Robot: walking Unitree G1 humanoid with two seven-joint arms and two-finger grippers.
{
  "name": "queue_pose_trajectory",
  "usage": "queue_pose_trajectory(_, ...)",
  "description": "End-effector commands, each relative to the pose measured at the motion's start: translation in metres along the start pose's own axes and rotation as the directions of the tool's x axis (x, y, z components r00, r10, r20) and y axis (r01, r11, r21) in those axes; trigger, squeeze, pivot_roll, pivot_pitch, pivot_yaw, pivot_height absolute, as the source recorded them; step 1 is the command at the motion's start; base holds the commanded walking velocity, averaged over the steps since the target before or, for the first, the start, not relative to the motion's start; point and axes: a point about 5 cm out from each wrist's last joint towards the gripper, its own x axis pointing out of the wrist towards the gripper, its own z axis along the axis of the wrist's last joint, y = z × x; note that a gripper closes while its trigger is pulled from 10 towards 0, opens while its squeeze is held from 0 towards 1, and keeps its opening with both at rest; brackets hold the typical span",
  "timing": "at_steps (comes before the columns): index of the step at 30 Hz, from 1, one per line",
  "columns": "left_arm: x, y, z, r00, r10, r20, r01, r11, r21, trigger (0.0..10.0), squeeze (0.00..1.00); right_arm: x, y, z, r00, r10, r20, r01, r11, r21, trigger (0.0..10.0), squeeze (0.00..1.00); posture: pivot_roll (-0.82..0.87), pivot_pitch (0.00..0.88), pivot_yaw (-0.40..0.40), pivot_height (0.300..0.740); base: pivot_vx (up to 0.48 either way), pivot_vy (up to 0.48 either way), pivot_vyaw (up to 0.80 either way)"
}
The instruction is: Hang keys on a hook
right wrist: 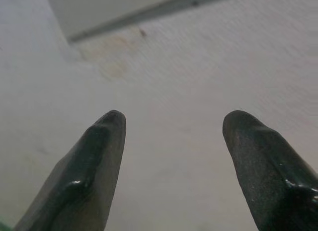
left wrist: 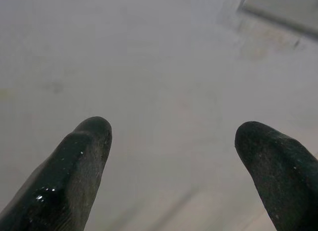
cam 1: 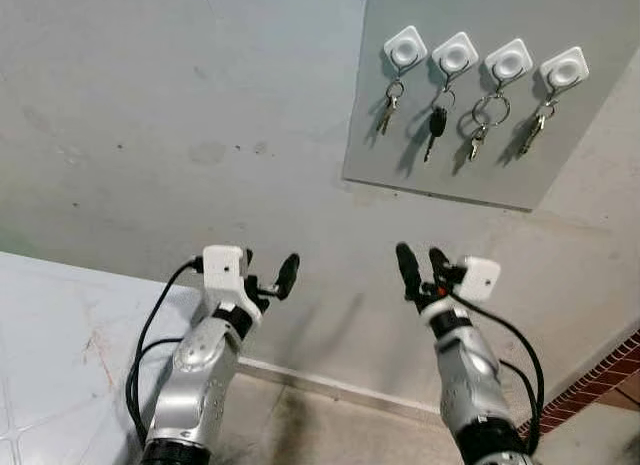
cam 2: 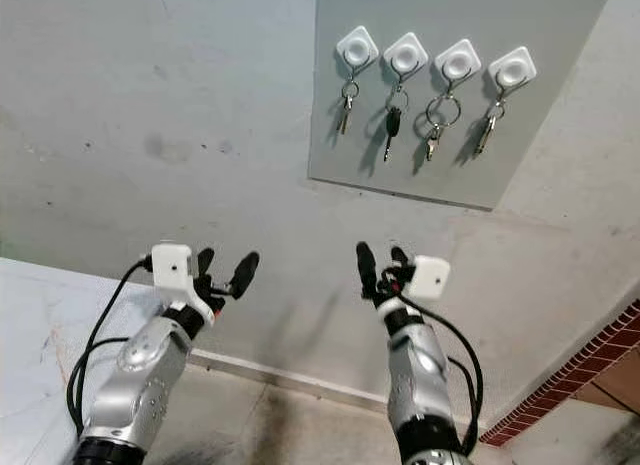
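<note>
Since all four hooks on the grey board [cam 1: 480, 95], upper right of frame, carry keys [cam 1: 478, 125], hanging looks done. Lower left, the left gripper [cam 1: 268, 273] gapes wide, empty; lower centre-right, the right gripper [cam 1: 422, 267] likewise. Next: probably withdraw.

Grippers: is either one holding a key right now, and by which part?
Nothing is held. The left gripper and right gripper are both open and empty, raised before the wall. All four hooks on the board carry keys.

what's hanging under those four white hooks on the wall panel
Each white hook carries keys: a silver key, a black-headed key, a large ring with keys, another silver key. The hooks' prongs are hidden.
</note>
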Motion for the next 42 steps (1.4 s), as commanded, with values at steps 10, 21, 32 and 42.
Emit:
queue_pose_trajectory(10,-0.023,0.025,-0.069,0.973,0.106,-0.206,-0.094,0.993,0.069,10.0,0.00,-0.050,-0.027,-0.052,0.961,-0.111,-0.255,0.092,0.992,-0.088,10.0,0.00,0.00,0.049,-0.011,0.740,0.000,0.000,0.00)
queue_pose_trajectory(21,-0.058,0.033,-0.122,0.898,0.151,-0.413,-0.098,0.984,0.147,10.0,0.00,-0.097,-0.049,-0.085,0.859,-0.228,-0.459,0.154,0.969,-0.193,10.0,0.00,0.00,0.059,-0.011,0.740,0.000,0.000,0.00)
queue_pose_trajectory(32,-0.091,0.047,-0.148,0.791,0.262,-0.552,-0.084,0.942,0.326,10.0,0.00,-0.141,-0.068,-0.104,0.717,-0.321,-0.619,0.161,0.940,-0.301,10.0,0.00,0.00,0.059,-0.029,0.740,0.000,0.000,0.00)
queue_pose_trajectory(42,-0.130,0.062,-0.168,0.658,0.348,-0.668,-0.163,0.932,0.325,10.0,0.00,-0.179,-0.078,-0.116,0.577,-0.384,-0.720,0.155,0.918,-0.366,10.0,0.00,0.02,0.041,-0.043,0.740,0.000,0.000,0.00)
